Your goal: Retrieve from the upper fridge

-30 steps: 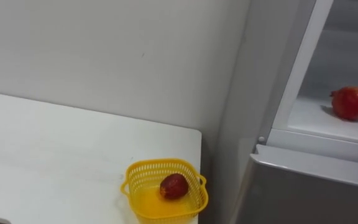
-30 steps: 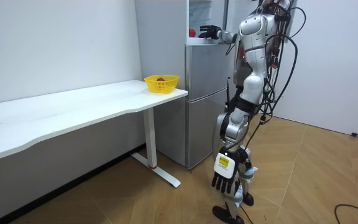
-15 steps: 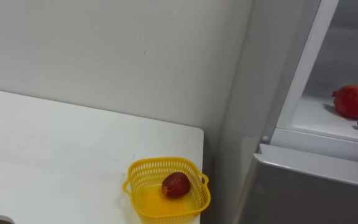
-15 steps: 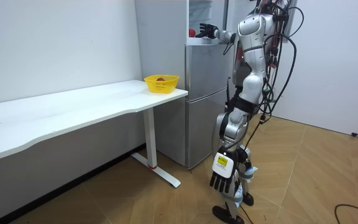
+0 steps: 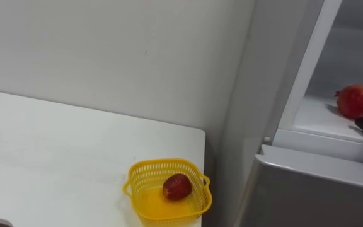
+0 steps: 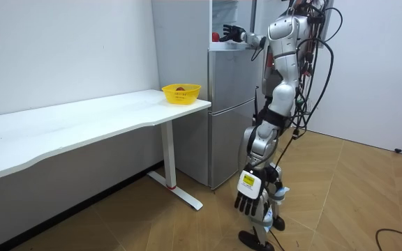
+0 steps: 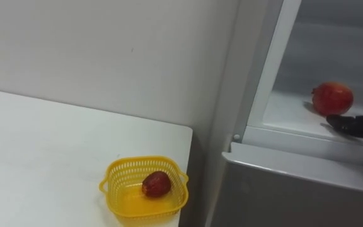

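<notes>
Table (image 5: 74,145): white, bare across its left and middle; looks to be the drop-off surface.
Basket (image 5: 162,166): yellow open mesh, set at the table's right end close to the edge; likely put on that side to keep the carry short.
Fruit in basket (image 5: 177,186): red, lying on the basket floor toward its right side; probably one piece already delivered.
Fridge (image 5: 307,189): grey, just beside the table's right end; upper compartment (image 5: 348,57) open and lower door closed, so the inside can be reached from the front.
Shelf (image 5: 317,120): pale, inside the upper compartment, bearing the task's thing near its front edge.
Red fruit on shelf (image 5: 357,101): round, resting on the shelf, not lifted, in neither hand.
Right hand (image 7: 358,125): reaching in from the right at shelf height, dark fingers stretched out, open and empty; tips just beside and below the red fruit, cannot tell whether touching; held low and flat, seemingly to slip alongside before curling.
Left hand (image 6: 249,202): hanging by the leg in the room view, fingers loose, empty; idle, clear of the reach.
Stance: upright before the fridge, right arm raised to the upper compartment.
Step in hand: approach to the grasp; lift and carry to the basket not yet done.
</notes>
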